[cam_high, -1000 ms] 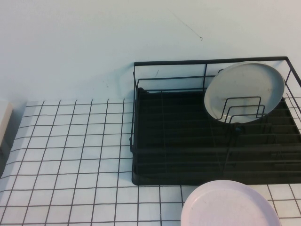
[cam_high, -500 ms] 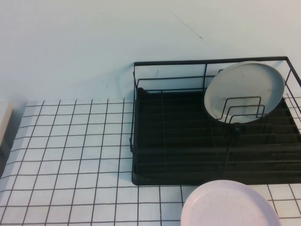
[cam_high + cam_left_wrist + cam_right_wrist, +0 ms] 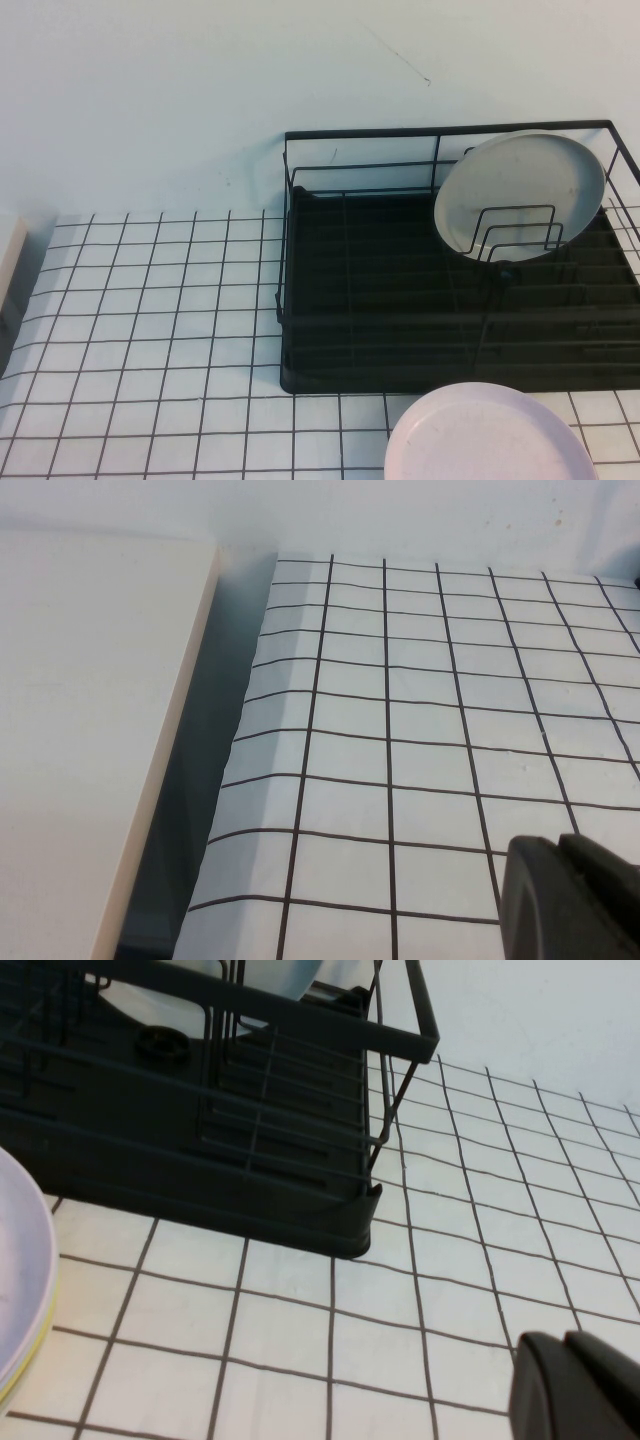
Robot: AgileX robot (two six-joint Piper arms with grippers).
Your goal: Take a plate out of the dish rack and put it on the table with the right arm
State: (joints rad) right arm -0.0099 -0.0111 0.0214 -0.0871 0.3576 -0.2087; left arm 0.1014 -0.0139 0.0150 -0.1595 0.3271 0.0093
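The pale grey-blue plate (image 3: 520,190) leans upright against the wire dividers at the back right of the black dish rack (image 3: 380,300). The rack stands on the grid-lined table (image 3: 150,330). Neither gripper shows in the high view. In the right wrist view my right gripper (image 3: 565,1340) is shut and empty, well above the table, off the rack's near corner (image 3: 350,1220); a bit of the plate (image 3: 275,972) shows above the rack wires. In the left wrist view my left gripper (image 3: 560,845) is shut and empty over the table's left part.
A pale pink plate (image 3: 485,435) lies on the table in front of the rack; it also shows in the right wrist view (image 3: 20,1290). A white block (image 3: 90,730) sits beside the table's left edge. The wall stands behind the rack.
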